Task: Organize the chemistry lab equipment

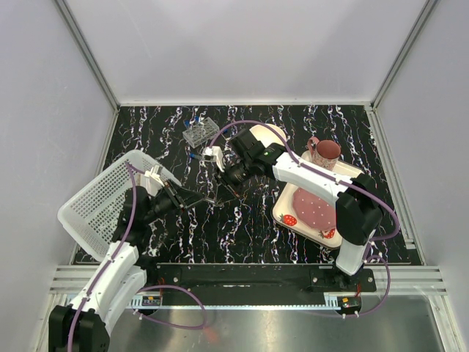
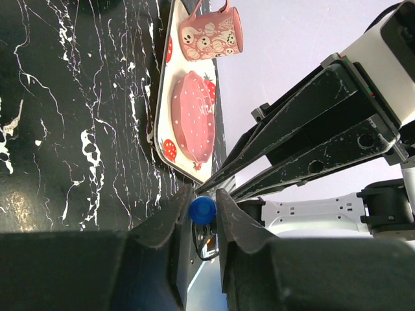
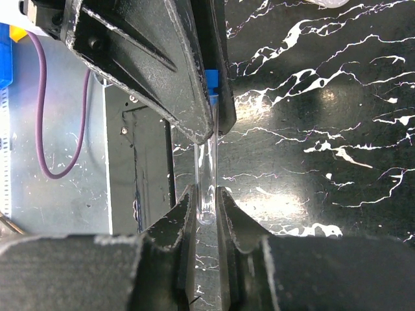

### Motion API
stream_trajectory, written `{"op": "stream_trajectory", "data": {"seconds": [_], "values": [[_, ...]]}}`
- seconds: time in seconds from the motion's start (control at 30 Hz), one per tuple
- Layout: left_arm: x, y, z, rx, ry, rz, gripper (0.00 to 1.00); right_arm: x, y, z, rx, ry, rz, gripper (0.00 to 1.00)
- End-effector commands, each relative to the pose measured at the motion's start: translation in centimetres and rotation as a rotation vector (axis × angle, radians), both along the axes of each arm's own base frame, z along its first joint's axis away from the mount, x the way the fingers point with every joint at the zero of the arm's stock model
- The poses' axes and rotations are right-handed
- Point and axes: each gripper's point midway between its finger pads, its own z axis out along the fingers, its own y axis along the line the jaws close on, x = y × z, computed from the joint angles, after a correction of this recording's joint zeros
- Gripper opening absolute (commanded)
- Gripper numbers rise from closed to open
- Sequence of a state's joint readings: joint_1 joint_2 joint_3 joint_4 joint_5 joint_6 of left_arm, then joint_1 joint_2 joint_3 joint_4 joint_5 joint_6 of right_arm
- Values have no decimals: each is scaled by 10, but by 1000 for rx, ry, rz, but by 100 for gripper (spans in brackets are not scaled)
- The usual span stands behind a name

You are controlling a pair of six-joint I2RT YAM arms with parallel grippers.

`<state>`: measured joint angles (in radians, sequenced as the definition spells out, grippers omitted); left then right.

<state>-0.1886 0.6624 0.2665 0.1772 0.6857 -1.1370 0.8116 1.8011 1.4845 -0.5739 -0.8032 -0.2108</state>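
mug (image 1: 325, 152) on plate (image 1: 287, 218), tube (image 3: 206, 165) in rt gripper (image 3: 206, 195)

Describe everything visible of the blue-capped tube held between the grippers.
The tube is thin, clear and looks empty, with a rounded closed end and a blue cap. Above the black marbled table, the left gripper pinches its cap end and the right gripper its rounded end. Nothing else seems to touch it.
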Motion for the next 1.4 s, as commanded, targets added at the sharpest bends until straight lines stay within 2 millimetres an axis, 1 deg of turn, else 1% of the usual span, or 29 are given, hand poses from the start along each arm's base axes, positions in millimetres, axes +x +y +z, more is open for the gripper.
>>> {"op": "stream_trajectory", "data": {"seconds": [0.0,0.1,0.17,0.23,0.27,0.37,0.43,0.53,0.57,0.6,0.63,0.67,0.7,0.73,0.77,0.8,0.83,0.87,0.9,0.93,0.97,1.0,1.07,1.13,1.17,1.2,1.27,1.33,1.37], "values": [[-1,-4,32,-10,-110,-39,18,-1,5,7,19,-35,29,15],[0,-4,34,-7,-124,-39,11,-1,4,5,18,-41,33,16],[2,-2,34,3,-131,-20,9,2,4,5,11,-66,29,26],[4,1,34,24,-136,2,8,6,0,5,-9,-95,21,41],[10,5,32,43,-135,43,8,9,-1,10,-2,-140,42,62],[24,17,26,147,-130,116,7,14,-12,16,-38,-230,59,91],[35,23,24,229,-121,138,7,23,-24,22,-77,-319,34,99],[61,34,21,355,-113,184,6,40,-45,30,-125,-451,-11,100],[72,40,17,397,-103,213,7,43,-53,26,-144,-466,-23,100],[82,43,28,436,-136,223,7,51,-63,34,-139,-487,-59,100],[93,45,16,476,-100,222,6,54,-69,36,-134,-487,-74,100],[104,52,15,518,-99,257,6,55,-77,32,-134,-463,-94,100],[116,55,27,547,-136,267,6,54,-83,38,-98,-431,-103,100],[128,57,16,585,-106,269,6,66,-96,39,-83,-398,-149,100],[139,64,16,619,-108,299,6,67,-104,34,-71,-350,-177,100],[152,66,27,645,-147,311,6,63,-107,38,-25,-312,-172,100],[161,69,28,665,-153,322,6,68,-117,37,-15,-288,-206,100],[174,75,15,706,-123,335,6,67,-121,30,-13,-270,-209,100],[188,77,27,727,-158,350,7,64,-123,31,1,-265,-204,100],[197,80,28,746,-162,361,6,65,-125,30,5,-262,-208,100],[210,85,13,785,-129,370,6,67,-128,27,6,-260,-215,100],[223,86,26,798,-163,384,6,67,-128,26,8,-257,-214,100],[248,91,23,840,-164,405,6,67,-127,24,4,-252,-209,100],[263,93,18,862,-162,409,6,66,-128,20,-3,-248,-200,100],[276,96,29,874,-190,440,6,66,-128,18,-6,-243,-197,100],[284,96,15,892,-167,432,6,65,-129,18,-8,-244,-194,100],[301,97,24,903,-188,447,6,63,-130,18,-11,-246,-186,100],[314,98,11,926,-166,444,6,64,-131,18,-12,-256,-184,100],[321,98,20,931,-181,451,6,63,-131,18,-12,-256,-182,100]]}}
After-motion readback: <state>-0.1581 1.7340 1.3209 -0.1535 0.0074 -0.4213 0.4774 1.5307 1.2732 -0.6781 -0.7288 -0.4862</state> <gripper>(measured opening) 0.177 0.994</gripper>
